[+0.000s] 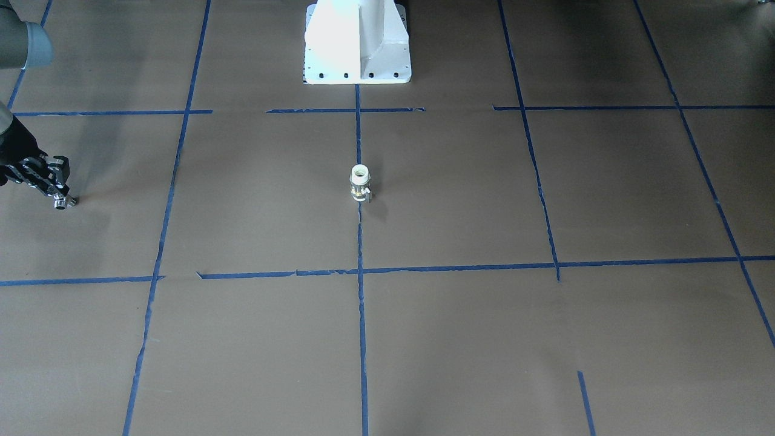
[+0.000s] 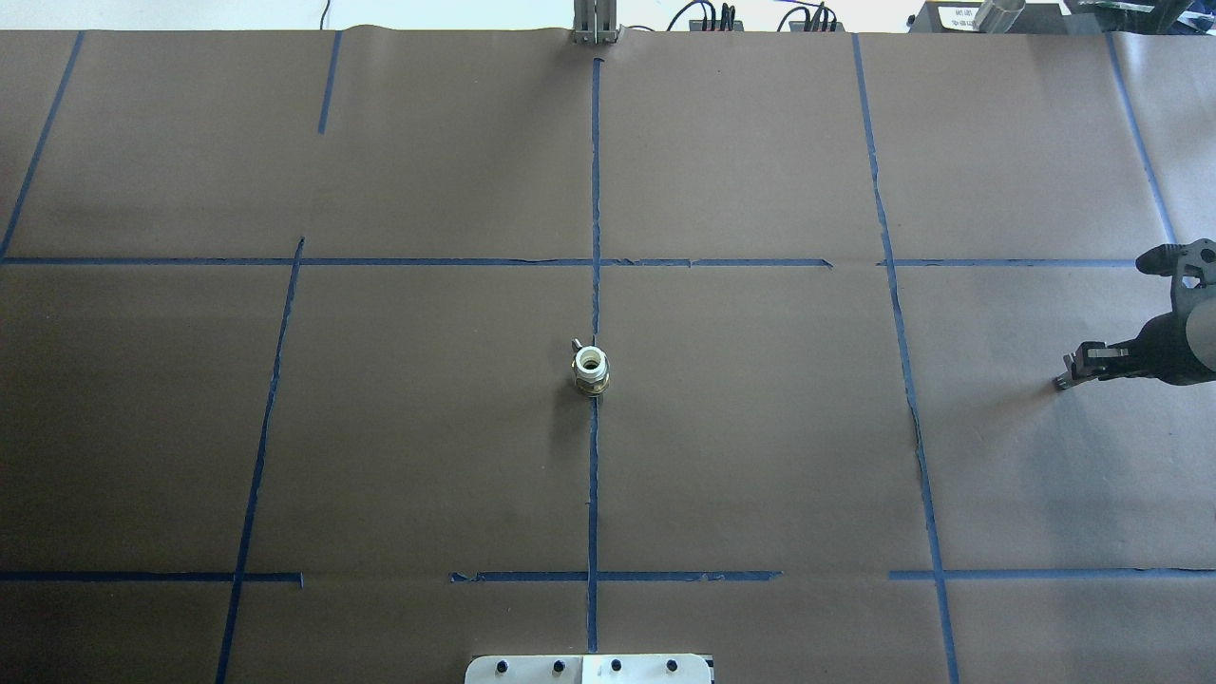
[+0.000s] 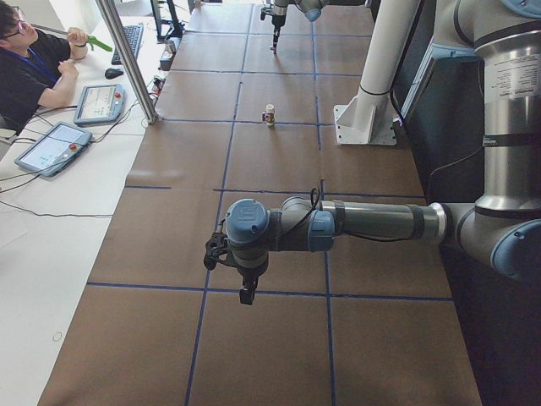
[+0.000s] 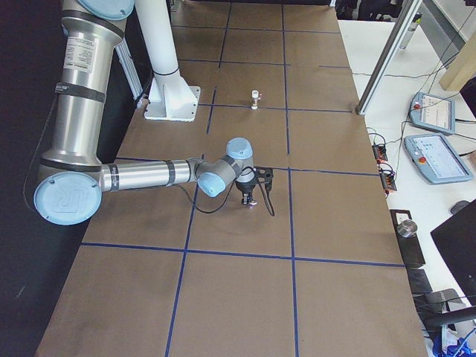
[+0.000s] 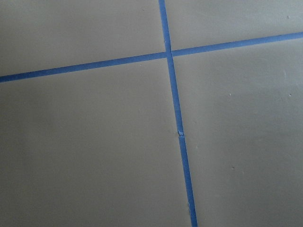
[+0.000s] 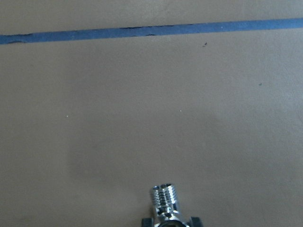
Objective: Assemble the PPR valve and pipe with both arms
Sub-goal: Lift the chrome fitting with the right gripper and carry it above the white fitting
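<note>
The PPR valve (image 1: 359, 183), white-ended with a metal middle, stands upright on the centre tape line of the table; it also shows in the overhead view (image 2: 590, 369) and both side views (image 3: 270, 115) (image 4: 254, 98). My right gripper (image 1: 60, 195) (image 2: 1066, 373) is low over the table far to the robot's right, shut on the chrome pipe (image 1: 62, 203), whose threaded end shows in the right wrist view (image 6: 165, 202). My left gripper (image 3: 245, 290) shows only in the exterior left view, far from the valve; I cannot tell whether it is open.
The white robot pedestal (image 1: 357, 42) stands at the table's robot side. A metal post (image 3: 127, 59) stands at the far edge. An operator (image 3: 25, 68) and control tablets (image 3: 51, 145) are beside the table. Blue tape lines (image 5: 175, 109) cross the brown surface.
</note>
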`<state>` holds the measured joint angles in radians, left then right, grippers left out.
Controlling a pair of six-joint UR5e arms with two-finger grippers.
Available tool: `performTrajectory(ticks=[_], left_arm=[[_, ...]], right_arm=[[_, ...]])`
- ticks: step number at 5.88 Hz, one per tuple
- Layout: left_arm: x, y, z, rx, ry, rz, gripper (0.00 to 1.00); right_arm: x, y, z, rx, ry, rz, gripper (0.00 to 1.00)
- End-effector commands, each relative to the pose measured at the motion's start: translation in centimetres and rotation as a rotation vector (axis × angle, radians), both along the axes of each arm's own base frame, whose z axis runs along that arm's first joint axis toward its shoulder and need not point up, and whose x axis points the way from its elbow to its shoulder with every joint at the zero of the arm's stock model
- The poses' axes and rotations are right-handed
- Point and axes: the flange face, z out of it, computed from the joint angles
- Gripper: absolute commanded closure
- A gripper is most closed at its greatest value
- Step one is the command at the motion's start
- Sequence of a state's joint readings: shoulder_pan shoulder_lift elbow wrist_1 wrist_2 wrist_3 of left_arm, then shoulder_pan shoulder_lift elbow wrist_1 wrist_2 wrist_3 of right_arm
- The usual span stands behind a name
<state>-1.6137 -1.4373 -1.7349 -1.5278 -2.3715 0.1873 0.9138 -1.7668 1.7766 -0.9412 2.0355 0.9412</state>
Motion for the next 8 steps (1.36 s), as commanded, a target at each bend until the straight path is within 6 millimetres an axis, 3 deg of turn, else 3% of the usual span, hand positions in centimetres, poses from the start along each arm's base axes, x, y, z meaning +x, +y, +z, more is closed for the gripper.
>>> performTrajectory(ticks=[1, 2, 4, 5, 6, 7, 8], left_arm=[[0.0, 0.0, 0.0, -0.001, 0.0, -0.001, 0.0], [0.0, 0.0, 0.0, -0.004, -0.001, -0.004, 0.0], [0.0, 0.0, 0.1, -0.007, -0.001, -0.005, 0.0], [0.0, 0.0, 0.3, -0.025, -0.004, -0.017, 0.0], [0.0, -0.1, -0.1, -0.045, -0.005, -0.043, 0.0], [0.0, -0.1, -0.1, -0.046, -0.003, -0.045, 0.0], [0.0, -0.2, -0.3, -0.041, -0.003, -0.045, 0.0]], right_arm=[[-0.4, 0.1, -3.2, 0.0, -0.04, -0.015, 1.0], [-1.7, -3.2, -9.2, -0.025, -0.059, -0.005, 1.0], [-4.8, -5.8, -21.9, -0.154, -0.058, 0.083, 1.0], [-8.5, -5.6, -26.0, -0.197, -0.081, 0.109, 1.0], [-12.0, -4.2, -29.6, -0.25, -0.101, 0.162, 1.0], [-16.4, -2.4, -33.9, -0.298, -0.084, 0.206, 1.0], [-21.9, 1.1, -38.7, -0.309, -0.061, 0.254, 1.0]])
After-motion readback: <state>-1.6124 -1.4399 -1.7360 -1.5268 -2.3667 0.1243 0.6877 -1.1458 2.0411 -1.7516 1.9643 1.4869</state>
